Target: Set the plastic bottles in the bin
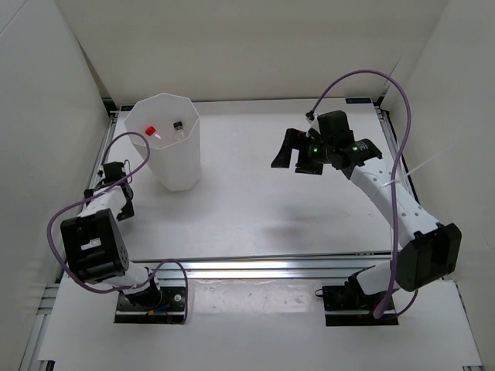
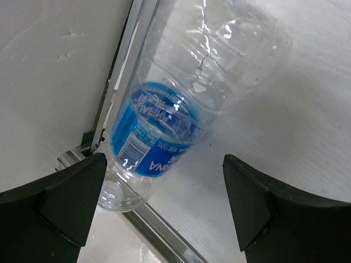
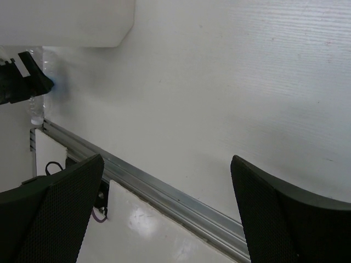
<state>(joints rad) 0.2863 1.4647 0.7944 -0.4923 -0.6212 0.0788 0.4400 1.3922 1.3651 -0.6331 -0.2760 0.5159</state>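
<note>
Top external: fixed high above the near edge, looking down and forward, with the whole table (image 1: 255, 209) and the bin (image 1: 164, 143) in frame. Left wrist: very close, aimed down at the blue-labelled bottle (image 2: 159, 131). Right wrist: higher, angled across the table leftward. It shares the bin's base (image 3: 71, 22) with the top view and the bottle (image 3: 36, 109), far off, with the left wrist.

A white table (image 1: 263, 209) is enclosed by a white back wall (image 1: 255, 46), a white left wall (image 1: 39, 108) and a white right wall (image 1: 464, 85). An aluminium rail (image 1: 271, 267) is set across the table's near edge, with a white base board (image 1: 255, 328) beyond it. The scene is evenly lit, and only soft shadows are cast on the table.
</note>
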